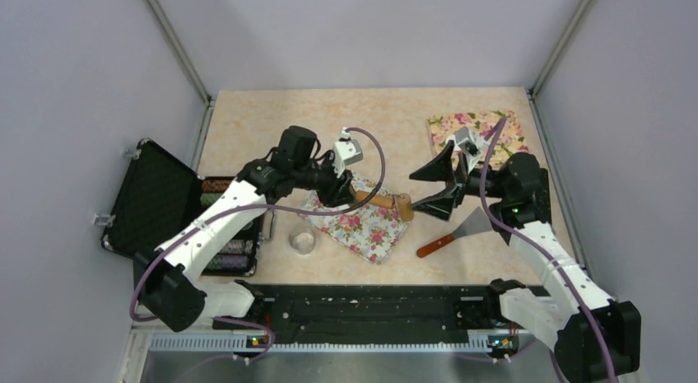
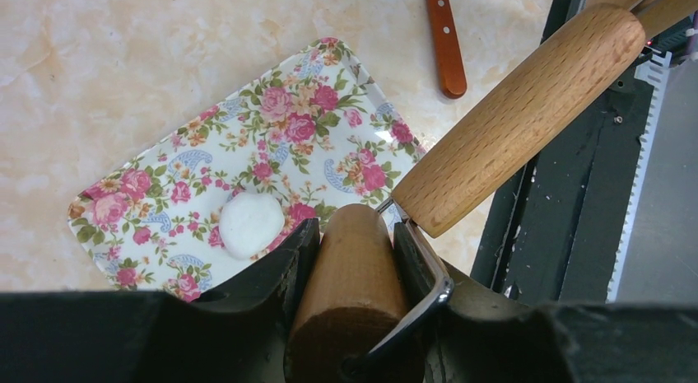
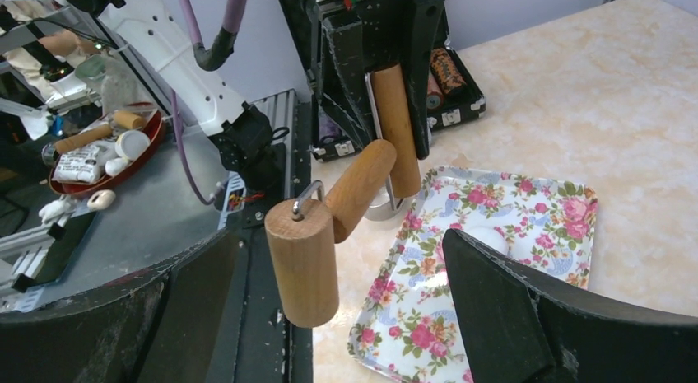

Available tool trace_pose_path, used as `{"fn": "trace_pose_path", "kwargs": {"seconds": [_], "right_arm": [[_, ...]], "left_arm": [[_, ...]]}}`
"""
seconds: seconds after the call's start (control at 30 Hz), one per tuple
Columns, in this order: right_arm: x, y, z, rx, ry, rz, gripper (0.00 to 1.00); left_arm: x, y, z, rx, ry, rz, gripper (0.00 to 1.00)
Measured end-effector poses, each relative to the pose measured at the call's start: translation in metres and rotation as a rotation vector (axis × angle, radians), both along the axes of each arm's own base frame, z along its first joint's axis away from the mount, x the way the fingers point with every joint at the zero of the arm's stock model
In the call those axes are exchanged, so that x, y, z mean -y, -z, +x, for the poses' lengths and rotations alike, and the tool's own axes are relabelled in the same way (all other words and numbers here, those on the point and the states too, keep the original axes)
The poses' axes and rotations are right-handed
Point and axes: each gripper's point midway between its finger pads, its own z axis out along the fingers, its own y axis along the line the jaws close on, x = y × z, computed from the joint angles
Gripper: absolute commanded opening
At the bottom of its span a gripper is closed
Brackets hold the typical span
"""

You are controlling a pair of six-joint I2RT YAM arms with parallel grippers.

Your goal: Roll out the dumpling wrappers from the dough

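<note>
From above, we are seeing the left gripper [image 1: 350,189] pinching the barrel at one end of a wooden roller [image 1: 393,203] above the edge of a floral mat [image 1: 366,231] on the worktop [image 1: 272,119]. The right gripper [image 1: 435,189] is hanging spread wide at the roller's other end, and a spatula [image 1: 458,232] is lying near it. In the left wrist view, the dough [image 2: 251,225] is sitting as a white lump on the mat, just beside the gripper. In the right wrist view, the other barrel is hanging between the open jaws with gaps showing on both sides, and the dough is peeking out behind one jaw.
</note>
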Motion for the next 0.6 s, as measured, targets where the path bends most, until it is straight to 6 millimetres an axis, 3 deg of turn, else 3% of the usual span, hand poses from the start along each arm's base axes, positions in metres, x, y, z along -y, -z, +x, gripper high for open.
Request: {"fn": "trace_pose_path", "kwargs": {"seconds": [0.2, 0.6], "right_arm": [[-0.007, -0.003, -0.001, 0.002, -0.007, 0.014, 0.94], [-0.026, 0.028, 0.015, -0.037, 0.045, -0.044, 0.90]], "left_arm": [[-0.002, 0.001, 0.005, -0.003, -0.026, 0.003, 0.00], [-0.004, 0.003, 0.008, -0.018, -0.046, 0.005, 0.00]]}}
